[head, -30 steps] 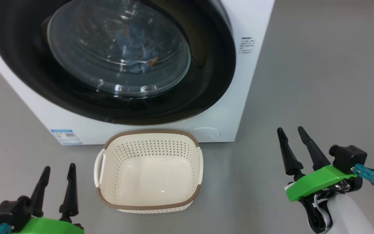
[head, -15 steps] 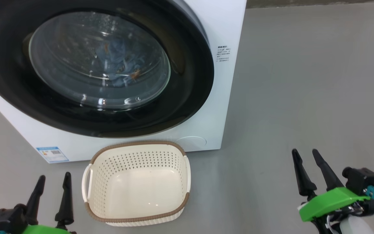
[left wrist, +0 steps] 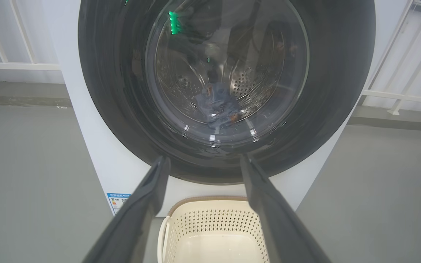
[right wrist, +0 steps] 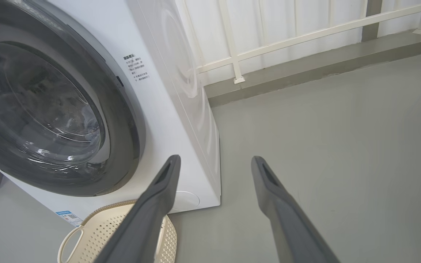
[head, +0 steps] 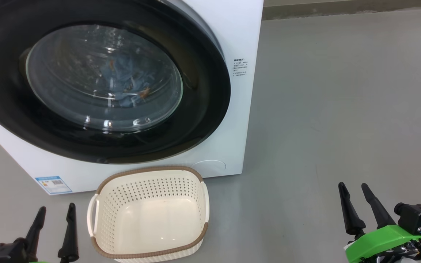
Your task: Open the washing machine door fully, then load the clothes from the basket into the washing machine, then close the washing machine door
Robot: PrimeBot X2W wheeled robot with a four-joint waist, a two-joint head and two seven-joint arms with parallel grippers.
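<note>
Grey floor (head: 342, 109) runs back to a low kerb (right wrist: 305, 69) and a white railing (right wrist: 305, 33) beyond the washing machine (head: 243, 29), which fills the far left of the scene. The washing machine door (head: 203, 120) sits shut, its wide black rim flush against the white front. Behind its bulging glass, the clothes (head: 130, 82) lie in a small blue heap flecked with orange at the bottom of the perforated steel drum (left wrist: 247, 82).

A blue label sticker (head: 53, 184) marks the lower left corner of the front, and a block of small print (head: 240, 67) sits to the right of the door.

The basket (head: 148, 187) stands on the floor just in front of the machine, below the door, its bare cream bottom showing. Whether its far rim touches the machine cannot be told.

At the near left, just beside the basket, the left tool (head: 57, 210) points its two dark fingers toward the machine. They are spread apart with nothing between them. At the near right, well apart from basket and machine, the right tool (head: 352, 187) hangs over bare floor on its green housing (head: 386, 237), fingers likewise spread wide and holding nothing.
</note>
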